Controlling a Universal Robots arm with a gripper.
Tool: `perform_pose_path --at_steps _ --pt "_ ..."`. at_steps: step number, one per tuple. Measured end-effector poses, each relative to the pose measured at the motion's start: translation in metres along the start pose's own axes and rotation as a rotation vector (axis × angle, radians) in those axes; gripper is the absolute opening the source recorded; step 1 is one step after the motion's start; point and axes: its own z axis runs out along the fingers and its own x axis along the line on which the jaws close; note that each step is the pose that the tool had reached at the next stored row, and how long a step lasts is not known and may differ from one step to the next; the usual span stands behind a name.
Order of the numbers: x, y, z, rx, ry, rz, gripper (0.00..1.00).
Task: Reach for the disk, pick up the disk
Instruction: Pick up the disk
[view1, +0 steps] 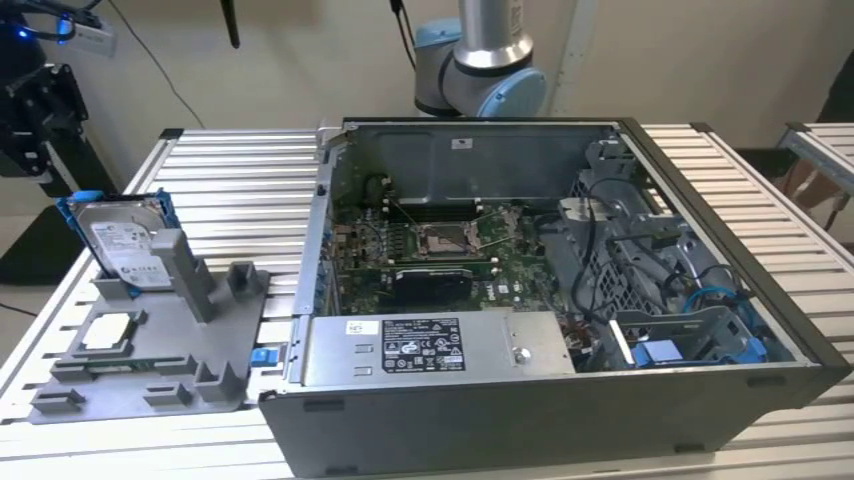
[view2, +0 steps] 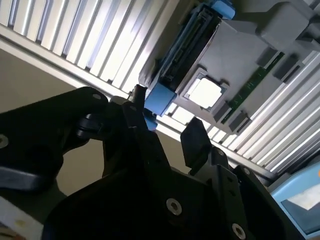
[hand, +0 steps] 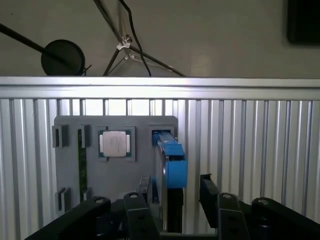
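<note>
A: What is the setting?
B: A slatted metal bench (view1: 227, 160) before a pale wall. An open computer case (view1: 534, 400) sits across its middle.
A: Where is the disk?
B: The disk (view1: 120, 245) stands on edge in a grey holder (view1: 160, 350) by the bench edge at the exterior view's left, at the holder's far end. A square chip (view1: 107, 333) lies flat nearer the holder's front.
A: And the hand?
B: In the first wrist view the black hand (hand: 175, 184) is spread wide, gripping nothing. Its fingers (hand: 207, 187) appear either side of the disk's blue-framed edge; I cannot tell whether they touch it.
</note>
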Motion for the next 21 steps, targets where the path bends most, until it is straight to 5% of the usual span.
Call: perform_pose_path --at_steps 12,21 --pt "-0.0033 0.0 0.0237 0.0016 0.0189 -0.023 1.0" --pt "-0.0039 0.0 0.0401 0.0094 0.0211 -0.033 1.0"
